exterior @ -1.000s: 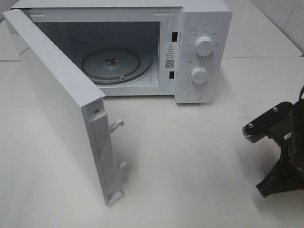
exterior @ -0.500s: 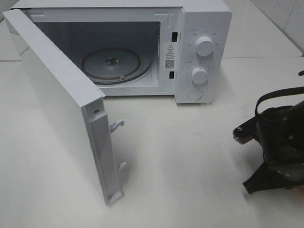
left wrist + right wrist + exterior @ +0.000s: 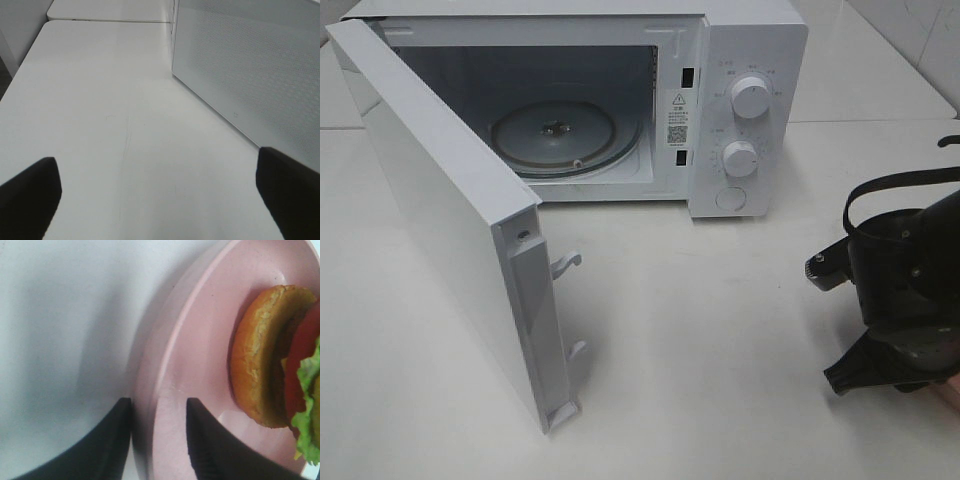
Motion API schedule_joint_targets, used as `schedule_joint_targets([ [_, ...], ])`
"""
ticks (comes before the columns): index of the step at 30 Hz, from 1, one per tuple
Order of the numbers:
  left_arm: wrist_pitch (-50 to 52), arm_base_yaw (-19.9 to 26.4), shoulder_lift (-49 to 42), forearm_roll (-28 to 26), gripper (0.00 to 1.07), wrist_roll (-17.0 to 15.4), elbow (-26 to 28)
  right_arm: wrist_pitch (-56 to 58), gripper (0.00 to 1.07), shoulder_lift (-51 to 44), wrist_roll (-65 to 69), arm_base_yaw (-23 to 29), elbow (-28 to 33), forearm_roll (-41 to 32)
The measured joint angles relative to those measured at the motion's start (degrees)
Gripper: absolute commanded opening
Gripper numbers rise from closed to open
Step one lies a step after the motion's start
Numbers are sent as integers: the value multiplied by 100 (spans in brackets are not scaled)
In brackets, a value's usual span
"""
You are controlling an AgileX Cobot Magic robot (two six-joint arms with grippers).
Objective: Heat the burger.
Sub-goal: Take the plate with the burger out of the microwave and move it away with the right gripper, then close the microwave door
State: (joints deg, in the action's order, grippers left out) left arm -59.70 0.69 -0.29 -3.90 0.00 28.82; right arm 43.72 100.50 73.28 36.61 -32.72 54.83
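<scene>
Right end effector [image 3: 156, 440] has swung lower toward nine o'clock, fingers now straddling the round pink plate's [image 3: 200, 365] rim, not yet clenched.
Golden-bun burger [image 3: 277, 365] sits on that plate; a shallow pinch could tip it. Left end effector [image 3: 160, 200] hangs released.

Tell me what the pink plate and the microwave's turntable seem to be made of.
Pink plate: probably plastic or melamine, a smooth matte pink surface with a soft sheen and a thick rounded rim; glazed ceramic is possible. Turntable inside the open microwave: likely clear glass, see-through with bright reflections and the hub showing beneath it.
</scene>
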Motion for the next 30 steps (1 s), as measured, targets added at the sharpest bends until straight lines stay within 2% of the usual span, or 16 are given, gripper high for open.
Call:
schedule_joint_targets([
  [7,0,0,0,0,98,0,0,-212,47,-751,-859,0,6,-579],
  [15,0,0,0,0,98,0,0,-367,49,-1948,-2229,0,6,-1667],
  [16,0,0,0,0,98,0,0,-413,52,-2229,-2710,0,6,-2017],
  [20,0,0,0,0,98,0,0,-430,60,-2584,-3449,0,6,-2532],
  [21,0,0,0,0,98,0,0,-424,68,-2836,-3988,0,6,-2956],
  [22,0,0,0,0,98,0,0,-424,68,-2836,-3988,0,6,-2956],
  [24,0,0,0,0,98,0,0,-418,79,-3174,-4704,0,6,-3564],
  [30,0,0,0,0,98,0,0,-304,82,-3718,-5483,0,6,-4406],
])
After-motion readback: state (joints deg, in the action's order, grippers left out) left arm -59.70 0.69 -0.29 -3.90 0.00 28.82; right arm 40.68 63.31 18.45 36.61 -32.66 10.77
